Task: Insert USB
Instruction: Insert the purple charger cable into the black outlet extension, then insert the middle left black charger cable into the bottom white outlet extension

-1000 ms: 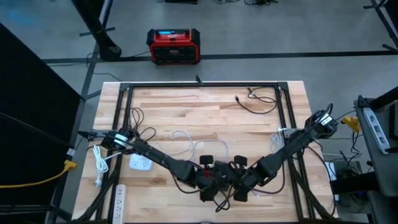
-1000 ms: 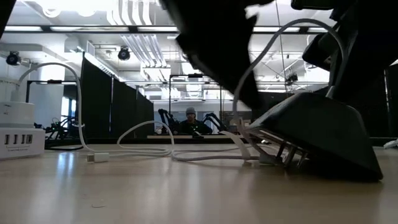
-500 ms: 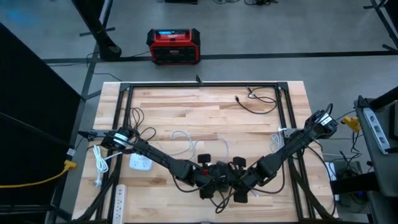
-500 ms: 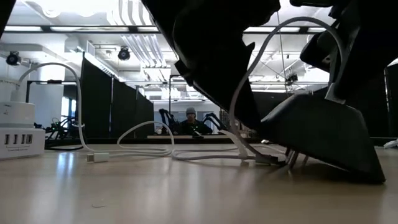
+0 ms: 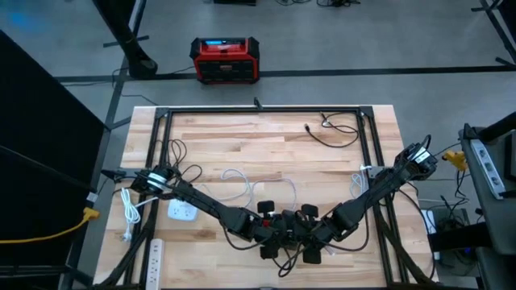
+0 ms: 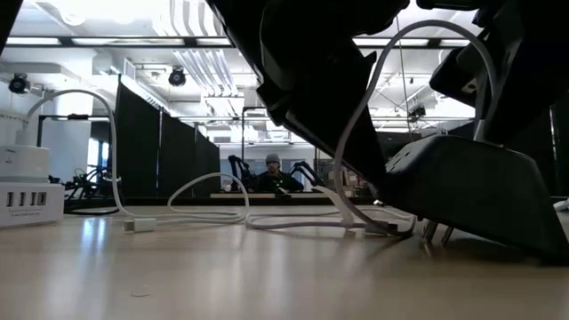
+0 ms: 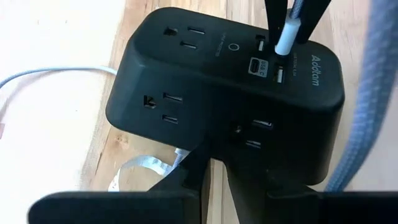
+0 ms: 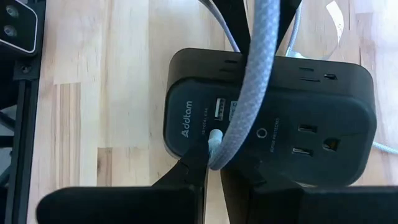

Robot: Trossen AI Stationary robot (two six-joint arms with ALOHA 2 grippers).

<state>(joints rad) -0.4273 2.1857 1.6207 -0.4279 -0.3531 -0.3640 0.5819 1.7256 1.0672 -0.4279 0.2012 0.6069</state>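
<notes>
Your matte black power block (image 7: 224, 106) sits tilted on the plank table (image 5: 266, 137); left gripper (image 7: 214, 171) clamps its edge. Right gripper (image 8: 211, 163) pinches the white USB plug (image 8: 216, 140) at its port, braided cable (image 8: 258, 68) trailing.

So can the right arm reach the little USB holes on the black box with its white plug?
Probably yes. The right gripper holds the white plug right above the USB holes on the black box, with nothing between them.

Power strip (image 6: 471, 200) tipped lower, prongs (image 6: 437, 233) nearer the table (image 6: 178, 276)
</notes>
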